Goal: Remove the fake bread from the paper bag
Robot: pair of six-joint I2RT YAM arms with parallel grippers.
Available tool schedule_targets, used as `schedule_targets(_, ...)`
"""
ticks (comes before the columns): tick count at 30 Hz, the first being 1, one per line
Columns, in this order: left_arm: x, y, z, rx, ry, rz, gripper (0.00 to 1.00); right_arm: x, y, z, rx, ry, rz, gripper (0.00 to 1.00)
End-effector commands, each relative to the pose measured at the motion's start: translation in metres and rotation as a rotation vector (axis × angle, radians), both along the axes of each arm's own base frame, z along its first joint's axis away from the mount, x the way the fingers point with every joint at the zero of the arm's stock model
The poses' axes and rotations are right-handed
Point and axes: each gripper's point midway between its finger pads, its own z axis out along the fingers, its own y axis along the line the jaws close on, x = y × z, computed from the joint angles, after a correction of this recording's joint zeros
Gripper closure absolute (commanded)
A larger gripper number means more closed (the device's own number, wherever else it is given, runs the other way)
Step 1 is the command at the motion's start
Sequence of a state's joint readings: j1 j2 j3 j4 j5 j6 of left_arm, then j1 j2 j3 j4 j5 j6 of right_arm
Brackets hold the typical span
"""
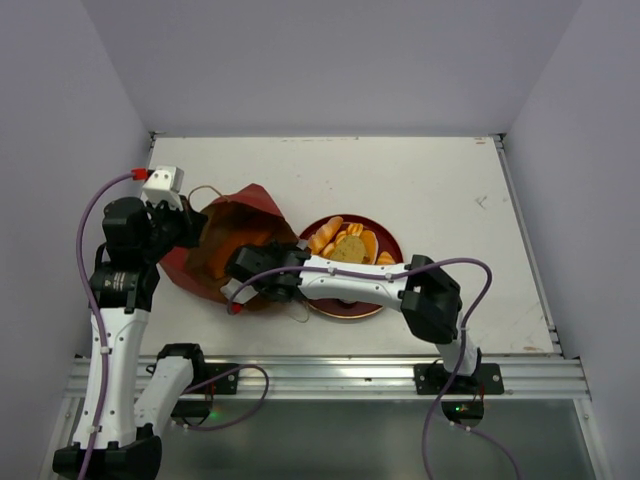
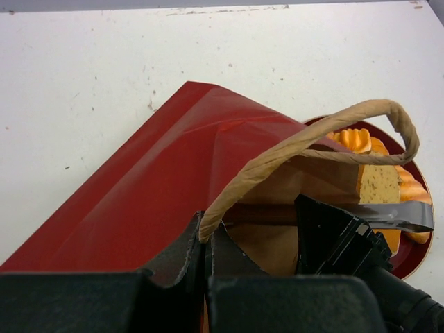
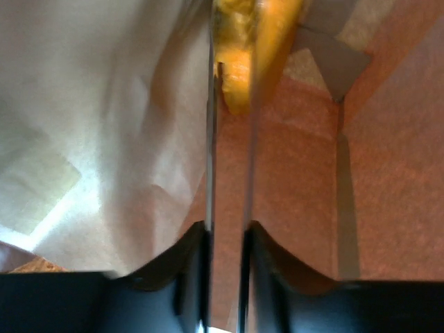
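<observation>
One orange piece of the fake bread [image 3: 236,76] is seen deep inside the paper bag [image 1: 250,203], against its brown lining. The other pieces [image 1: 345,243] are piled on a round dark-red plate [image 1: 392,243] just right of the bag. The bag is laid on its side on the bench [image 1: 430,180], mouth toward the plate. The right pincer [image 3: 232,104] is pushed into the bag, its fingers narrowly apart with the orange piece at their tips; whether it is clamped cannot be told. The left pincer [image 2: 206,236] is closed on the bag's rim where the tan cord handle [image 2: 312,135] rises.
</observation>
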State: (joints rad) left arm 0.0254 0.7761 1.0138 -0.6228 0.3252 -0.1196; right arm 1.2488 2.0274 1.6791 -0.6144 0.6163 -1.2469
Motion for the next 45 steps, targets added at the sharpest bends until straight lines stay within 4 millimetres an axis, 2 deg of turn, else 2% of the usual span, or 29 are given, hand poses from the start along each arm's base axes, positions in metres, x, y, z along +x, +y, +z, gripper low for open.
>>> schedule_targets(1,0.002,-0.002,0.011,-0.015,-0.051,-0.008,1.00,0.012,0.003,0.018,0.059,-0.045,-0.054,0.74)
schedule_targets(4,0.001,0.000,0.008,-0.007,-0.047,0.000,1.00,0.014,0.001,0.026,0.093,-0.035,-0.060,0.89)
schedule_targets(10,0.004,0.002,-0.001,-0.001,-0.036,0.011,1.00,0.006,-0.006,0.052,0.168,-0.013,-0.042,0.98)
schedule_targets(15,0.006,0.005,-0.008,0.004,-0.028,0.029,1.00,-0.003,-0.013,0.065,0.212,0.022,-0.027,0.99)
schedule_targets(24,0.014,0.012,-0.021,0.017,0.003,0.068,1.00,-0.021,-0.027,0.100,0.321,0.084,0.002,1.00)
schedule_targets(32,0.022,0.021,-0.020,0.035,0.009,0.110,1.00,-0.041,-0.041,0.124,0.375,0.135,0.057,1.00)
schedule_targets(38,0.028,0.027,-0.023,0.048,0.026,0.141,1.00,-0.060,-0.059,0.150,0.411,0.186,0.102,1.00)
schedule_targets(43,0.031,0.030,-0.019,0.060,0.019,0.154,1.00,-0.078,-0.079,0.164,0.408,0.258,0.128,1.00)
schedule_targets(45,0.033,0.032,-0.016,0.065,0.013,0.160,1.00,-0.079,-0.085,0.170,0.418,0.267,0.125,1.00)
